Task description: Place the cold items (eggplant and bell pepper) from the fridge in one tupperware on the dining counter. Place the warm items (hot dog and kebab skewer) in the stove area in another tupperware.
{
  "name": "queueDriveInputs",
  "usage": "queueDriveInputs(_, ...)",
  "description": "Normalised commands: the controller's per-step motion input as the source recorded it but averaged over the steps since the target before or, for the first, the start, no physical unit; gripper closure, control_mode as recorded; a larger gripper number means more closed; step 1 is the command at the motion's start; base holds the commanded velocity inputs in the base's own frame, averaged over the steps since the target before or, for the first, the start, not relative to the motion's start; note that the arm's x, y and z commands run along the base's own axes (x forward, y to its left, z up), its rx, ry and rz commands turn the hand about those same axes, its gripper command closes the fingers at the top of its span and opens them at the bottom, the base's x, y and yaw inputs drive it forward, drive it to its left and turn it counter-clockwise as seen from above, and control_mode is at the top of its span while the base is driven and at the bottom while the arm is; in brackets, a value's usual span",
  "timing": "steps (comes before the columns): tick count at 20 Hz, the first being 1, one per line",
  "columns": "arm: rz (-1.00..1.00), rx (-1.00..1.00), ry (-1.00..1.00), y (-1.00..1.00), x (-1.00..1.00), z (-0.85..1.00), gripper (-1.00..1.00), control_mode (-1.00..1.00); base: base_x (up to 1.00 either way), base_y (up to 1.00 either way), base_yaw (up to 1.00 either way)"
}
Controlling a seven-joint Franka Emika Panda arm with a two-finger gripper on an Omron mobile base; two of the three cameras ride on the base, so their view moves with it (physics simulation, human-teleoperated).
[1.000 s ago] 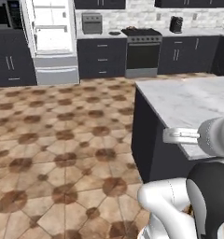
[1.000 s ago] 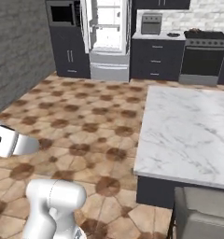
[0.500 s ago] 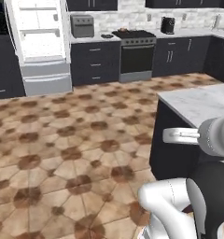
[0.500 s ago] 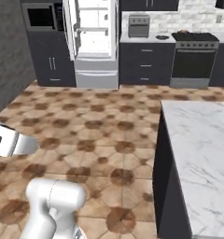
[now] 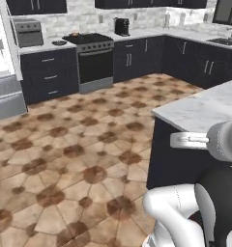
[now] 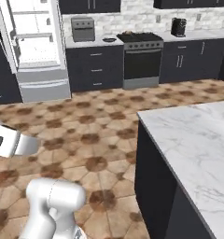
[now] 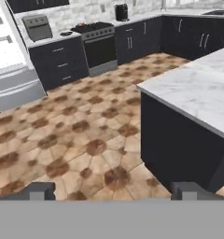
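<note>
From the left base view I had the stove against the far wall, a coffee maker on the worktop just right of it and a toaster oven well to its left. The marble desk sat nearer me, right of the stove, bare where I could see it.

In the right base view the fridge stood open left of the stove, its shelves too washed out for me to pick out eggplant or bell pepper. I could not find either tupperware, the hot dog or the skewer.

In the hand view the gripper showed two fingertips set wide apart, holding nothing, high over the floor.

My worry was the desk's near corner: driving or swinging the arm close by could clip it.
</note>
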Motion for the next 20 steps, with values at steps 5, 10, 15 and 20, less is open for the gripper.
queueDriveInputs(5,0.0,0.0,0.0,0.0,0.0,0.0,-1.0,1.0,1.0,0.76,-0.47)
queueDriveInputs(10,0.0,0.0,0.0,0.0,0.0,0.0,-1.0,1.0,1.0,0.72,-0.4)
queueDriveInputs(15,0.0,0.0,0.0,0.0,0.0,0.0,-1.0,1.0,1.0,0.79,-0.31)
queueDriveInputs(20,0.0,0.0,0.0,0.0,0.0,0.0,-1.0,1.0,1.0,0.88,-0.2)
